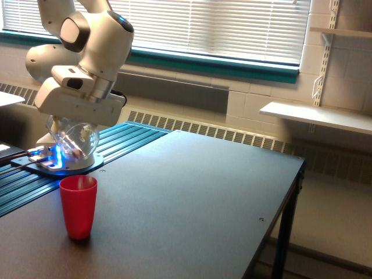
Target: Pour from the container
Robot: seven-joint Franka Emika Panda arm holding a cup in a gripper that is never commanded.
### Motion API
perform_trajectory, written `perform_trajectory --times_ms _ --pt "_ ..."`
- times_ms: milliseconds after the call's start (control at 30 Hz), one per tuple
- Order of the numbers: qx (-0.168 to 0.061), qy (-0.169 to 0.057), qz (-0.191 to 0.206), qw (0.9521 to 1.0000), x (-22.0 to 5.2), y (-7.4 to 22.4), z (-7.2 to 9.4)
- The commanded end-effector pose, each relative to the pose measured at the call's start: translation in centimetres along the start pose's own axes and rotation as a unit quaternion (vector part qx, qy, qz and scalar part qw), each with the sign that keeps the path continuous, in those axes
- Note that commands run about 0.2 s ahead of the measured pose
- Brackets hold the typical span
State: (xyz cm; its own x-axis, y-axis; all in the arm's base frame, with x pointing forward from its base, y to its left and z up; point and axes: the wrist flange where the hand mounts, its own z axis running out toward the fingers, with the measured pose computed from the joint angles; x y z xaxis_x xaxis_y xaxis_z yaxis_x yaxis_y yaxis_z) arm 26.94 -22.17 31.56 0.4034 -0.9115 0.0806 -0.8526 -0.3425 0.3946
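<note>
The clear container with reddish-pink pieces inside hangs just above the red cup, a little behind its rim and tilted. To pour well, the tilt probably wants to be slow, with the container's mouth kept over the cup's opening so pieces drop inside rather than onto the dark table. The gripper above the cup is clamped around the container; the fingers themselves are hidden behind the white hand housing.
</note>
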Motion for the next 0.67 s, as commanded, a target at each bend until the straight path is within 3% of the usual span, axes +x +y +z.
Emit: perform_trajectory --times_ms 33,300,667 --pt "0.007 0.010 0.014 0.9998 0.03 -0.62 -0.95" --pt "0.006 0.009 0.016 0.9998 -0.24 -0.59 -0.76" --pt "-0.003 0.027 0.019 0.9994 -0.35 -0.62 -0.75"
